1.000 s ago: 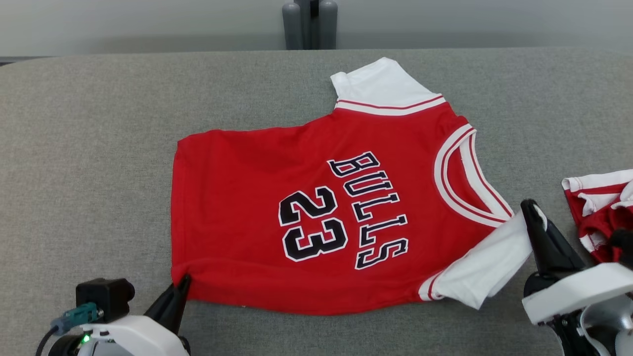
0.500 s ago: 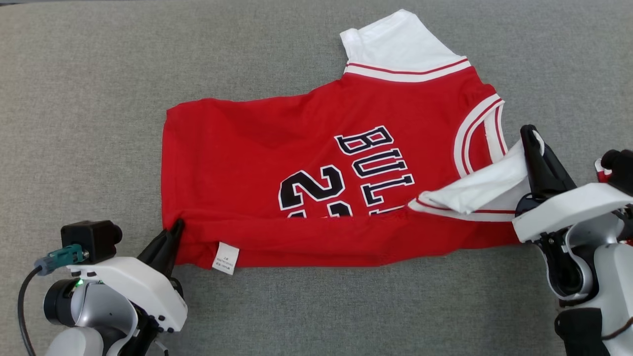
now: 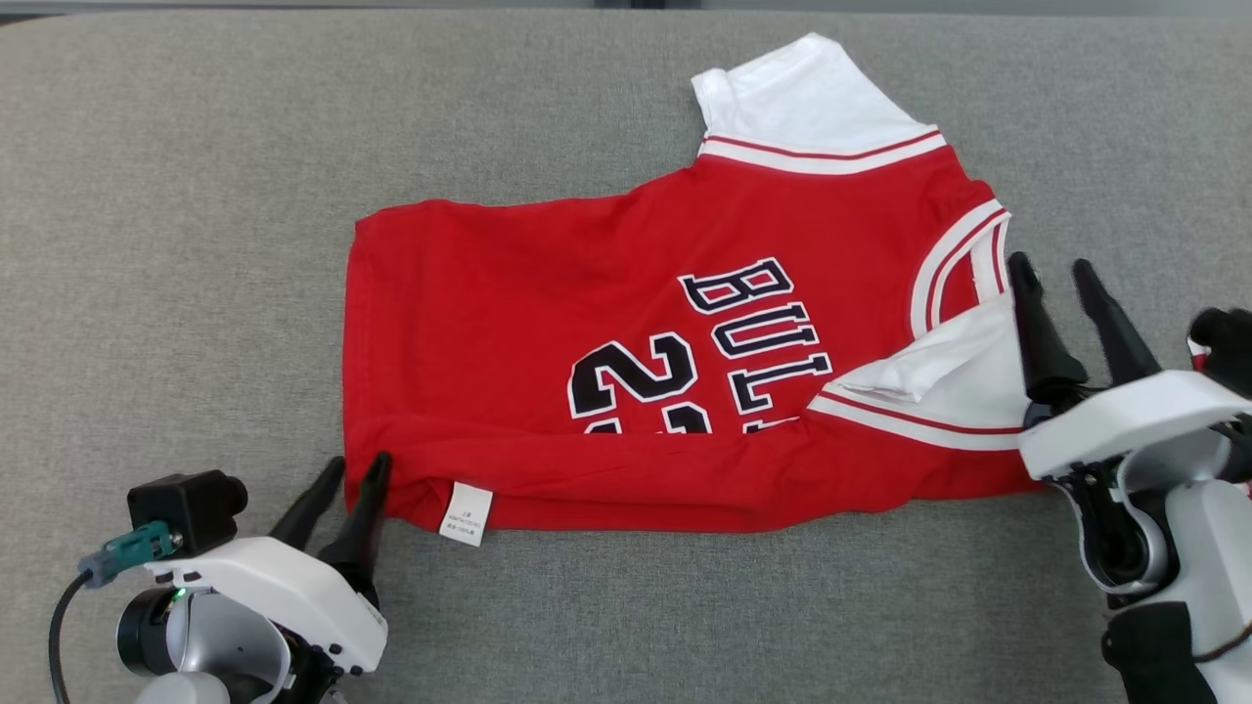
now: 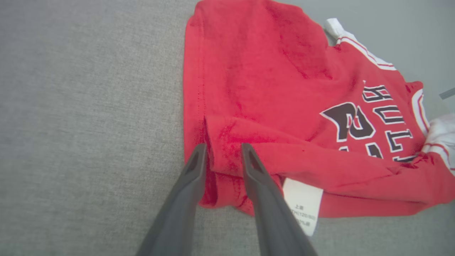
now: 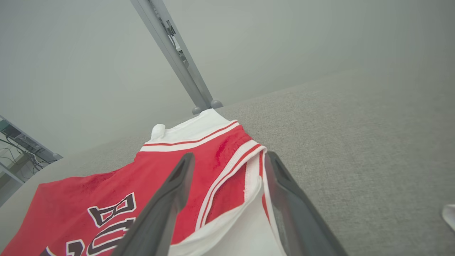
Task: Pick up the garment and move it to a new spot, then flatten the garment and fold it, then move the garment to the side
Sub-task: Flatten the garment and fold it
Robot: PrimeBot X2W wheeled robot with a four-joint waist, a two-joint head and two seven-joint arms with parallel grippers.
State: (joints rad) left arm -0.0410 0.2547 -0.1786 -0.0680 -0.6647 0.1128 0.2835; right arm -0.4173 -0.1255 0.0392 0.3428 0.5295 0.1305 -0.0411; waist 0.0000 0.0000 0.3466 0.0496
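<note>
Head view: a red Bulls jersey [image 3: 587, 323], judged soft and light, lies half-folded on grey upholstery [image 3: 196, 244]; left wrist view: the left gripper [image 4: 222, 151], jaws apart, straddles its hem corner [image 4: 222, 174]; right wrist view: the right gripper [image 5: 229, 160], likewise parted, flanks the white sleeve [image 5: 234, 234], both likely handholds.

The left tool [image 4: 224, 149] has its two dark fingers [image 4: 185, 199] apart, and a doubled-over corner of the red garment [image 4: 270, 89] lies between their tips. The garment lies on the grey bench [image 4: 89, 106]. A white label [image 4: 302, 206] sticks out from the folded edge, just beside one finger. Black letters and digits with a white outline show farther along the cloth.
</note>
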